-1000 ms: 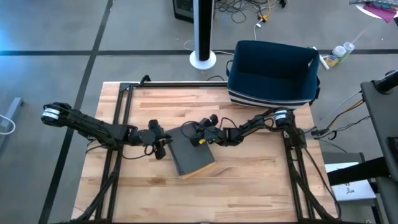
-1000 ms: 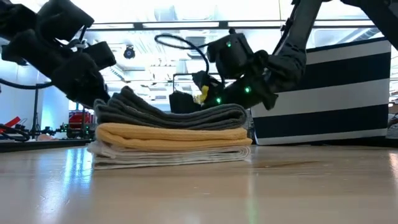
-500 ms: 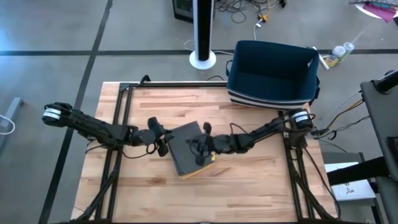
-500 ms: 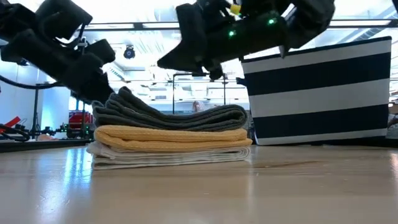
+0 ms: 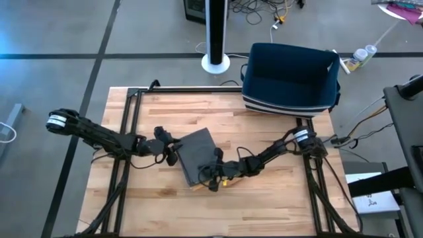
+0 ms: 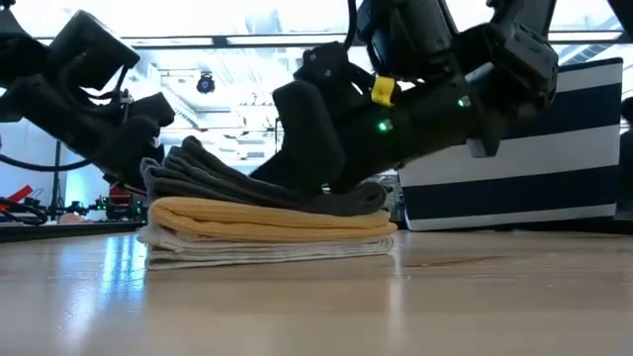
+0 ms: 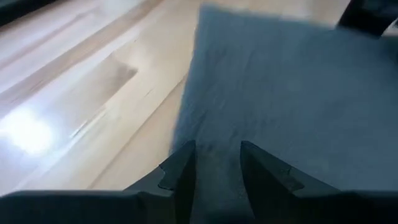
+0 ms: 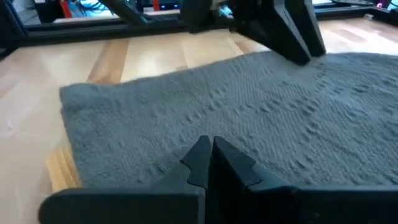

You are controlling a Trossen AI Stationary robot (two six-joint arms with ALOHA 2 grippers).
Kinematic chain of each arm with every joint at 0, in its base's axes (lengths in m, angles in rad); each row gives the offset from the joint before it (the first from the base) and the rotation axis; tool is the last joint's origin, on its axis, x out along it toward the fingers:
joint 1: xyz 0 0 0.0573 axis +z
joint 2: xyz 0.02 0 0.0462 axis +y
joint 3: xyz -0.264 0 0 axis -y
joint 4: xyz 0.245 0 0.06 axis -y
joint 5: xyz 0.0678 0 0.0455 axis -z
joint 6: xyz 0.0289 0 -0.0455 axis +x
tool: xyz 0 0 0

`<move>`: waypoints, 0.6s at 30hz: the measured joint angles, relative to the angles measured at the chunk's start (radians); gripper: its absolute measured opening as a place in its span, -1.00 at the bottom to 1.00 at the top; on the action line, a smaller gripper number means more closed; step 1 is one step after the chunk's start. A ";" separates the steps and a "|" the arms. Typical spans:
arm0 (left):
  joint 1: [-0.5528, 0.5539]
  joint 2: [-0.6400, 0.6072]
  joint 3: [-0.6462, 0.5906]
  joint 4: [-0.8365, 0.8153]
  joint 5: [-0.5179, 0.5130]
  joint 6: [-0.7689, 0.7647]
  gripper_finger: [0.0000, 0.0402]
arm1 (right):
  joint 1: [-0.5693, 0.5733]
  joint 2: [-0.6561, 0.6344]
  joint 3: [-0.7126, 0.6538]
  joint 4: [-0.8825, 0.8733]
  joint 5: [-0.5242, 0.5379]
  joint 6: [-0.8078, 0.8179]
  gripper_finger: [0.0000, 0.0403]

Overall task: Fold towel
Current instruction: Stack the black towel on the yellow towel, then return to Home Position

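A stack of folded towels lies mid-table: a grey towel (image 5: 193, 149) on top, a yellow one (image 6: 267, 220) under it, a whitish one (image 6: 267, 249) lowest on the wood. My left gripper (image 5: 170, 153) stands open at the stack's left edge, where the grey towel bunches up (image 6: 178, 163); grey cloth shows between its fingers (image 7: 217, 168). My right gripper (image 5: 213, 177) is shut and lies on the grey towel's top near the stack's near right corner. My left gripper comes slanting down from the table's left at the grey towel's left edge (image 7: 214, 140); whether its fingertips touch the cloth I cannot tell. My right gripper presses its shut fingers (image 8: 200, 163) down on the grey towel's top face (image 8: 186, 134) near the near right corner, coming almost level from the table's right. The cloth is dented under it (image 6: 326, 193) and stays on the stack.
A navy-and-white striped basket (image 5: 289, 78) stands at the far right of the table, behind the stack in the low view (image 6: 534, 148). Dark frame rails (image 5: 127, 125) run along both table sides. Bare wood (image 5: 198, 211) lies toward the near edge.
My right gripper has swung from the stack's far right side across its top toward the table's near edge, turning as it went, and has come down onto the grey towel, flattening it. My left gripper has sunk a little at the left edge, and the bunched cloth there sits about as high as before.
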 joint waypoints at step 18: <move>-0.005 -0.111 0.127 0.031 -0.019 0.152 -0.28 | 0.004 0.160 0.282 -0.038 -0.246 -0.053 -0.94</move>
